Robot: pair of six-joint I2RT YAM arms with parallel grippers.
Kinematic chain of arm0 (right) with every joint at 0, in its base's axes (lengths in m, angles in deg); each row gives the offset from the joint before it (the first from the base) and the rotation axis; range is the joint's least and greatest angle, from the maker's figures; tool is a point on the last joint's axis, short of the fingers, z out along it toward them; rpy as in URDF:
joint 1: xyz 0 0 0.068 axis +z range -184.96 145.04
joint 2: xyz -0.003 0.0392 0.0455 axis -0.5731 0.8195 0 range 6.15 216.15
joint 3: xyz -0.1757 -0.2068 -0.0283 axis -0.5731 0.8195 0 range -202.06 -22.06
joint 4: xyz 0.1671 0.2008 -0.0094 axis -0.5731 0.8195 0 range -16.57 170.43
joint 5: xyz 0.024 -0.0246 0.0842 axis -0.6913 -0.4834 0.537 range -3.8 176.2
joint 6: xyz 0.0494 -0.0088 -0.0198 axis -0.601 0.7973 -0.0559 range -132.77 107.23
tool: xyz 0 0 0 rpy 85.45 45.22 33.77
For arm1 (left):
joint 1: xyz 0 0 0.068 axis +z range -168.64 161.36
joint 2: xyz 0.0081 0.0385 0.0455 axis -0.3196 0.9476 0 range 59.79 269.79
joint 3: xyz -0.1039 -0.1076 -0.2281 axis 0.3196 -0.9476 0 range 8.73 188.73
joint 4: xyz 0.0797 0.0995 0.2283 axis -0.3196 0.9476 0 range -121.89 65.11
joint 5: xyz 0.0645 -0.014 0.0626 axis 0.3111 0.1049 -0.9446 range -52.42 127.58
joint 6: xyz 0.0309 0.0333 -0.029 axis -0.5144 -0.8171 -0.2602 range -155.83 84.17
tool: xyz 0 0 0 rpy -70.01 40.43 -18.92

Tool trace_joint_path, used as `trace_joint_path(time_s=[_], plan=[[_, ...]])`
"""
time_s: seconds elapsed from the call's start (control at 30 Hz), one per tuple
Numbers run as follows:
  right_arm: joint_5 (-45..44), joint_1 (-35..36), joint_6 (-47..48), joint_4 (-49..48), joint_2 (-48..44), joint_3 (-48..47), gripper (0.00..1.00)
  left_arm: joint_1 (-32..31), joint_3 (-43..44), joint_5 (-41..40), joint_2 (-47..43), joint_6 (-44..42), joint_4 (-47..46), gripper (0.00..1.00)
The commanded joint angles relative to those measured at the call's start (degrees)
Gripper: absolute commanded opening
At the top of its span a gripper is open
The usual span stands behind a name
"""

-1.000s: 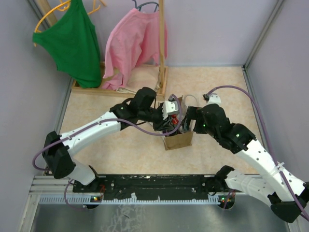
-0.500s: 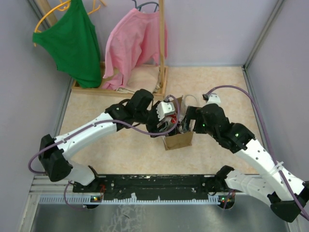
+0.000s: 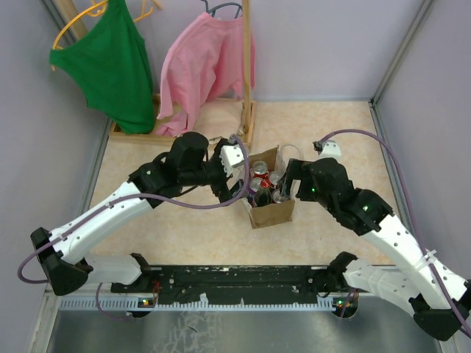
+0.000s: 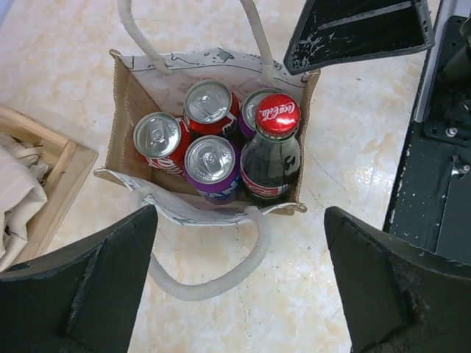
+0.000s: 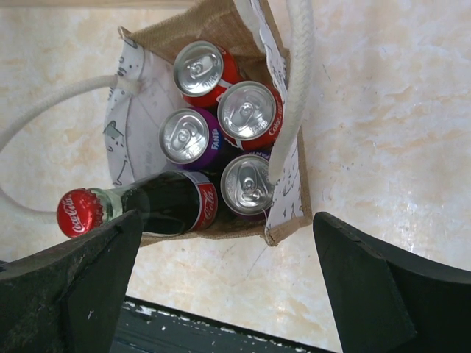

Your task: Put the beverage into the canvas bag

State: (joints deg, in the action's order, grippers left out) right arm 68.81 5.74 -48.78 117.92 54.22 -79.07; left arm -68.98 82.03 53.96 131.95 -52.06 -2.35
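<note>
Right now the canvas bag (image 3: 272, 213) is standing upright near the middle of the counter (image 3: 184, 228), with its mouth facing up and its white loop handles (image 4: 213, 283) flopping outward. The beverage, a dark glass cola bottle (image 4: 269, 158) with a red cap, is sitting inside the bag, upright in one corner. It is pressing against a purple can (image 4: 210, 160) beside it. Three more cans (image 4: 157, 136) are filling the other part of the bag, two of them red, all with their silver tops showing.

The left claw (image 3: 239, 190) is hovering just to the left of the bag. Its two dark fingers (image 4: 81, 287) are spread wide with nothing between them, and they are touching neither the bottle nor the bag. The right claw (image 3: 288, 184) is hanging close to the bag's right side, likewise gaping and empty. In the right wrist view its fingers (image 5: 375, 279) are framing the bag's mouth from above, and one handle (image 5: 298, 88) is crossing over the cans.

At the back left of the counter a wooden rack (image 3: 246, 73) is carrying a green top (image 3: 110, 66) and a pink shirt (image 3: 199, 73), its base close behind the bag.
</note>
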Motion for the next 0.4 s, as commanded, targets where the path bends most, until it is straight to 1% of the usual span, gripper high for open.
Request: trace_joint_path(time_s=[0.0, 0.37], plan=[[-3.28, -0.45, 1.05, -5.23, -2.06, -2.76, 0.99, 0.49, -0.26, -2.42, -1.23, 1.63, -2.14, 1.0], [-2.85, -0.41, 0.33, -6.44, -2.35, -1.62, 0.99, 1.07, -0.29, -4.03, -0.72, 1.96, -4.92, 0.99]])
